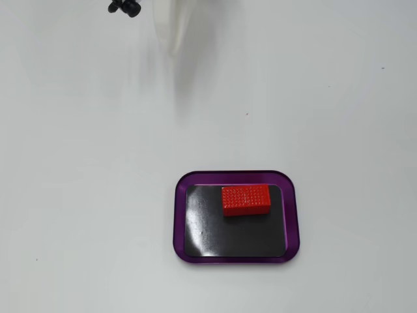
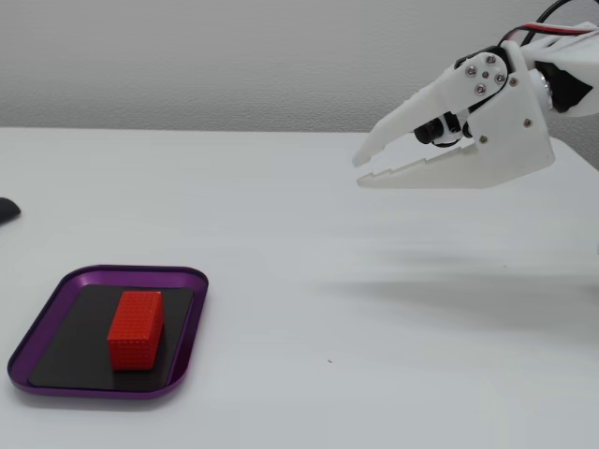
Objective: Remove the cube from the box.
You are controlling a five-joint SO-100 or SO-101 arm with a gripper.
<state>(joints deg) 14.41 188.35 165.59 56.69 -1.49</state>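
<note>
Cube lies against the box's far edge on the surface; the pincer, slightly parted and empty, hovers well away. Best straddle the cube's narrow width, clearing the rim.

Probably a lab or office bench — bare white table, plain grey wall behind.

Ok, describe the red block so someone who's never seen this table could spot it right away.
On the bare white table sits one shallow tray with a glossy purple rim and flat black floor. The block lies inside it, against the far side in the overhead-style fixed view. It is the only bright red thing, small, oblong and finely dotted.
</note>
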